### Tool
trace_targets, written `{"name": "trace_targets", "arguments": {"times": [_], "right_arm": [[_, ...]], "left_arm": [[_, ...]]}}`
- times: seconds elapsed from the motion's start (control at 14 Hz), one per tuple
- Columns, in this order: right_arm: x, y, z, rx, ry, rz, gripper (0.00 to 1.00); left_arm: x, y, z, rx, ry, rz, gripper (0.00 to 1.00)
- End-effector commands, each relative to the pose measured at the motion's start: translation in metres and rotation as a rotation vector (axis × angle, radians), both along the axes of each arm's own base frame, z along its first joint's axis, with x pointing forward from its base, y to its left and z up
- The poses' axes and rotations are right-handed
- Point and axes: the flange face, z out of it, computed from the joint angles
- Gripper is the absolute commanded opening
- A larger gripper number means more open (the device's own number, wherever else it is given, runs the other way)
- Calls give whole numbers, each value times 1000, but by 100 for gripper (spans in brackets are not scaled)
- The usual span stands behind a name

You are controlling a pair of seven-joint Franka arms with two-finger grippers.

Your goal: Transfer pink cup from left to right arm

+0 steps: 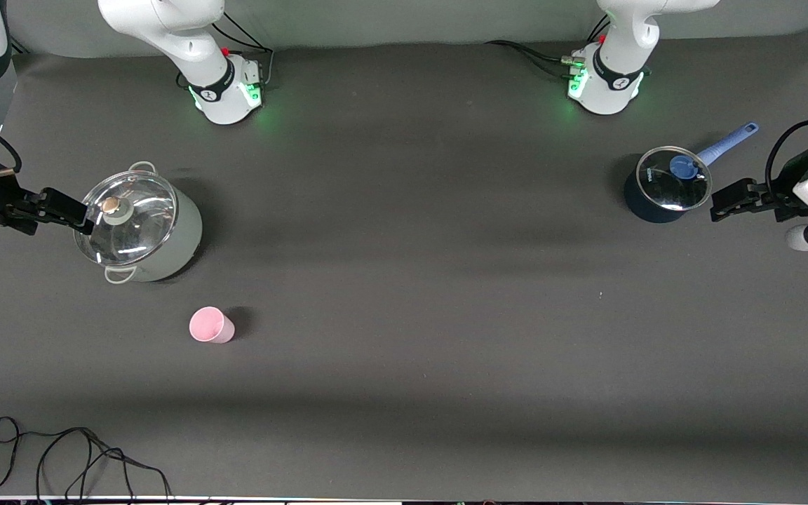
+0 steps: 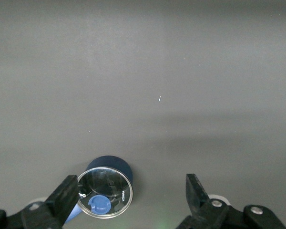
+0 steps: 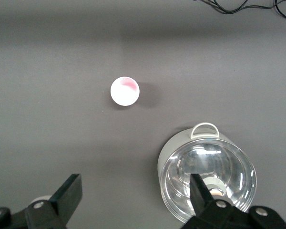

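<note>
since the pink cup [image 1: 211,325] is looking like thin plastic, it is likely handling as light, fairly stiff and a little slippery; gripping across the rim or upper wall is advisable. it is standing upright on the desk [image 1: 404,365], nearer the front camera than the lidded steel pot [image 1: 139,226]. the left gripper [image 1: 719,207] is hovering beside the blue saucepan [image 1: 665,184], jaws open, well apart from the cup. the right gripper [image 1: 78,216] is hanging over the steel pot's rim, jaws open.

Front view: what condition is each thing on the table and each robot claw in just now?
pink cup: upright, standing free, untouched.
grey pot: glass lid on.
blue saucepan: glass lid on.
left gripper: open, empty, beside the blue saucepan.
right gripper: open, empty, over the grey pot.
</note>
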Motion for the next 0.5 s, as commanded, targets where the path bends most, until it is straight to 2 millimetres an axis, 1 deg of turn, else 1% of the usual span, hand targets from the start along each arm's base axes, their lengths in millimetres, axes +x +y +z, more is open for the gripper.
{"name": "trace_targets", "arguments": {"times": [0.0,0.14,0.29,0.43], "right_arm": [[-5,1,3,-11,-13,4,100],[-5,2,3,-9,-11,6,100],[-4,8,2,-8,-11,15,100],[-4,8,2,-6,-11,13,100]], "left_arm": [[-4,-2,10,0,-12,-17,100],[-4,-3,10,0,-13,-18,100],[-4,-4,10,0,-13,-20,100],[-4,-5,9,3,-12,-21,100]]}}
